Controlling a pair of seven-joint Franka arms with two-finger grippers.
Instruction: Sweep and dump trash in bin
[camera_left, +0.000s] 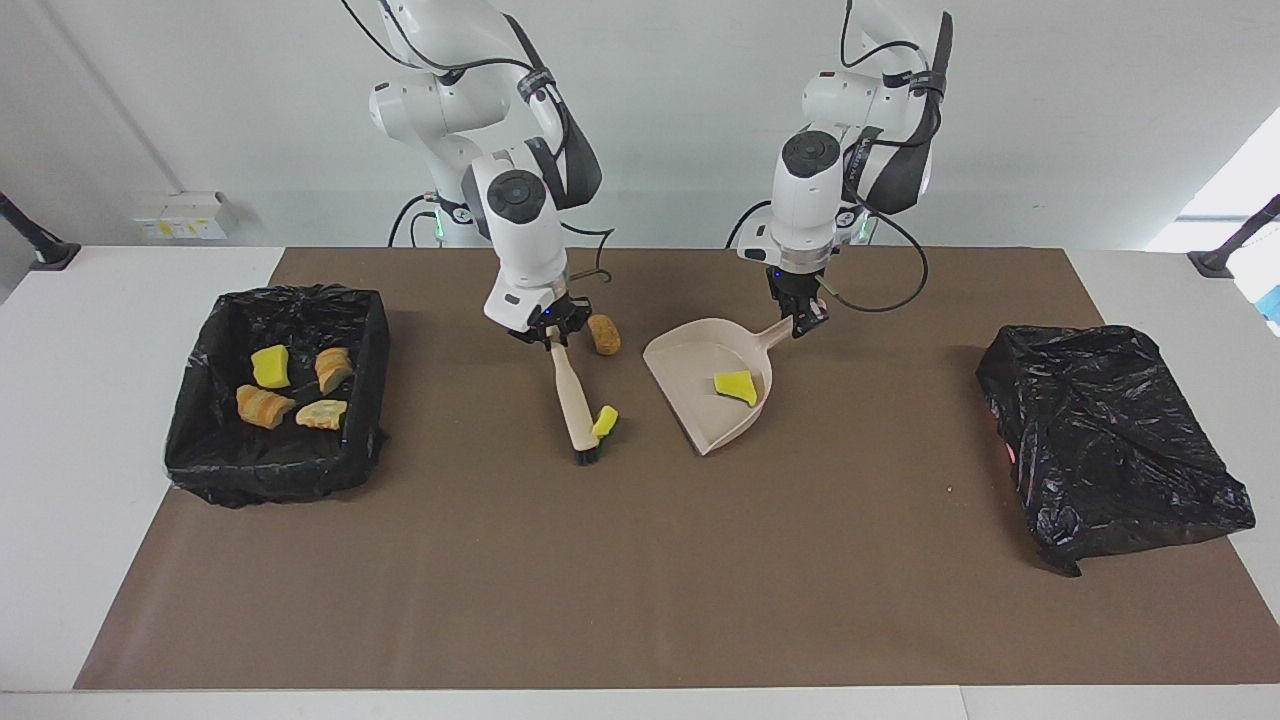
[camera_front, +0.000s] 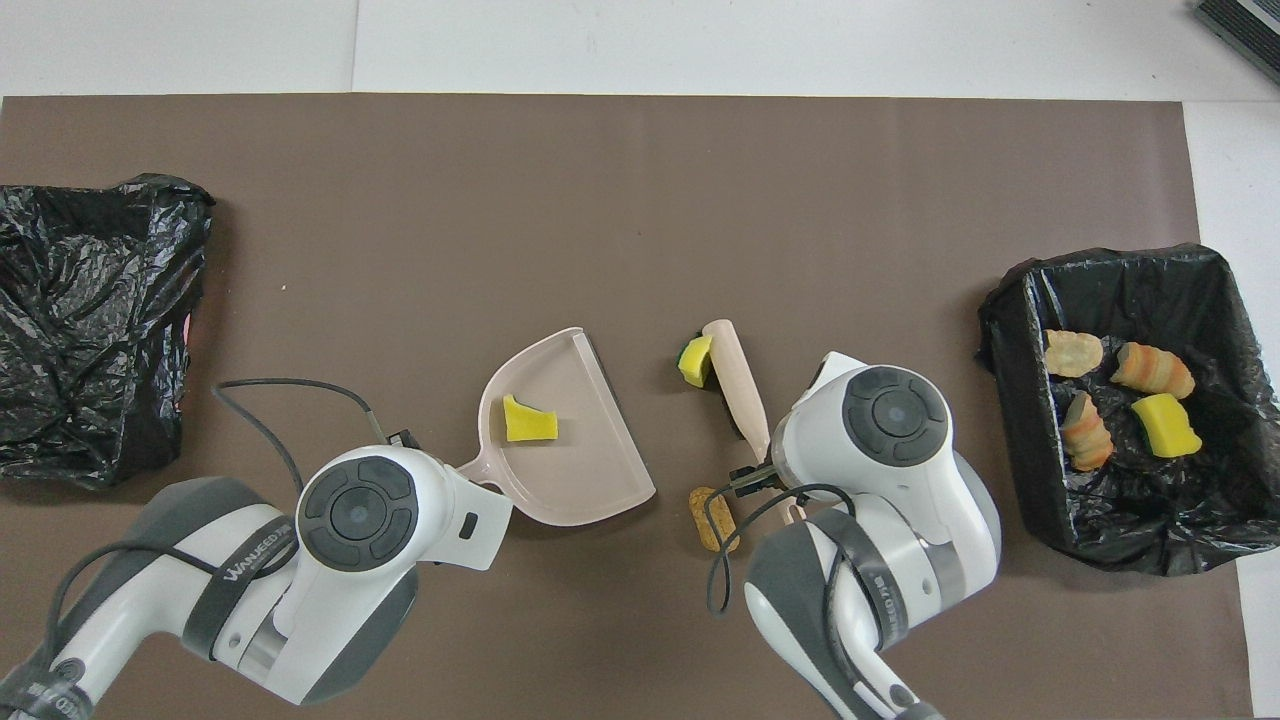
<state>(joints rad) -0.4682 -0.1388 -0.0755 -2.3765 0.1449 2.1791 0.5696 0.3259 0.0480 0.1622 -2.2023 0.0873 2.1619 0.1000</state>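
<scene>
Trash is split three ways: four pieces (camera_left: 265, 405) in the bin, one chunk in the dustpan, two pieces loose on the mat. Clock directions below are read from the facing view.

The covered bag (camera_left: 1110, 440) lies at 3 o'clock on the mat (camera_left: 640, 580), and the open bin (camera_left: 270, 480) at 9 o'clock. The dustpan (camera_left: 690, 385) rests between them with its mouth turned toward 8 o'clock. Its handle is clamped in the closed fingers of the left gripper (camera_left: 805, 322). The brush (camera_left: 570, 390) is gripped by its handle in the closed fingers of the right gripper (camera_left: 548, 330), with the bristles down at 6 o'clock. A sponge (camera_left: 605, 420) is pressed against the bristle end on the dustpan side, at about 9 o'clock from the mouth and apart from it. It appears to be tipped on edge, though this is hard to confirm. A bread lump (camera_left: 603, 334) lies at 12 o'clock from the sponge, just beside the right gripper. A yellow chunk (camera_left: 736, 386) sits deep in the dustpan.

Several failures are likely from here. The sponge may roll or be flicked past the mouth's 6 o'clock corner if it is pushed off-centre. It may be ridden over if the bristles are lifted. The dustpan may be shoved back if its lip is struck, since it is held only at the handle. The lump may be knocked away by the brush handle or the gripper. The chunk may be spilled if the dustpan is tilted early.
</scene>
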